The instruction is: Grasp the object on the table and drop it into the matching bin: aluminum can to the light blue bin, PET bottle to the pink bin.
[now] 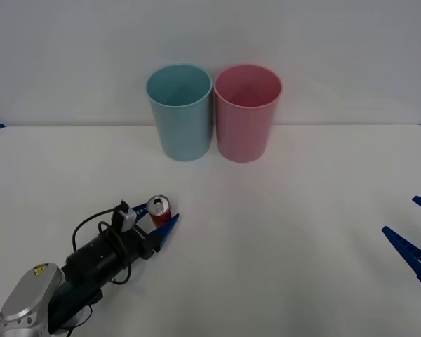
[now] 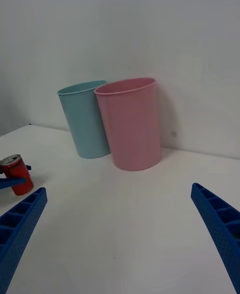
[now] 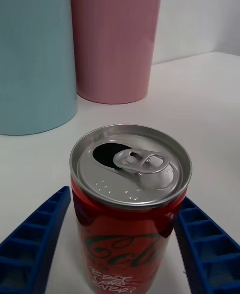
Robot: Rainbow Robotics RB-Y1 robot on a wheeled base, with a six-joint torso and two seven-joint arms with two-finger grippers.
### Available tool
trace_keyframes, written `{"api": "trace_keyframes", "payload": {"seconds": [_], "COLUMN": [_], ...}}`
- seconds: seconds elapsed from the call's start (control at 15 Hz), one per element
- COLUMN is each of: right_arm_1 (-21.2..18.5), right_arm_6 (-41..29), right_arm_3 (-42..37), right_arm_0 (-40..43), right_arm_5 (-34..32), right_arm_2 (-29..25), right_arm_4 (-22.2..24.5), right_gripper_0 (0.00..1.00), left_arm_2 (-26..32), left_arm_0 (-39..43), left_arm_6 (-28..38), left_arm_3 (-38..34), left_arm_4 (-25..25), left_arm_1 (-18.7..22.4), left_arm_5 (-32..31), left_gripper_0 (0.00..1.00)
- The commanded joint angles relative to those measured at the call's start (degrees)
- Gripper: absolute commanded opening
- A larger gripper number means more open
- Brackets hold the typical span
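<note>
The aluminum can [image 1: 159, 208], small and red with a silver top and pull tab, stands upright on the white table [image 1: 266, 246] at the front left. My left gripper [image 1: 158, 215] is closing on it, one blue finger to each side, seen close in the left wrist view around the can [image 3: 130, 209]. Behind it at the table's back stand the light blue bin [image 1: 179, 112] and, touching on its right, the pink bin [image 1: 246, 112]. My right gripper [image 1: 400, 214] waits open at the right edge, holding nothing.
A plain white wall rises behind the bins. In the right wrist view the can [image 2: 16, 174] is far off to one side, with the light blue bin [image 2: 85, 121] and pink bin [image 2: 131, 124] ahead across bare table.
</note>
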Motion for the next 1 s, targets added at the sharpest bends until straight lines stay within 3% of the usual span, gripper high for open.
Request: {"api": "trace_keyframes", "payload": {"seconds": [0.07,0.53,1.0], "right_arm_1": [0.0,0.0,0.0], "right_arm_6": [0.0,0.0,0.0], "right_arm_3": [0.0,0.0,0.0], "right_arm_0": [0.0,0.0,0.0], "right_arm_5": [0.0,0.0,0.0], "right_arm_2": [0.0,0.0,0.0], "right_arm_4": [0.0,0.0,0.0], "right_gripper_0": [1.0,1.0,1.0], "left_arm_2": [0.0,0.71,1.58], "left_arm_0": [-0.14,0.12,0.12], "left_arm_6": [0.09,0.7,2.99], "left_arm_3": [0.0,-0.08,-4.04], "left_arm_4": [-0.1,1.31,6.76], "left_arm_1": [0.01,0.45,4.4], "left_arm_5": [0.07,0.43,2.45], "left_gripper_0": [0.0,0.0,0.0]}}
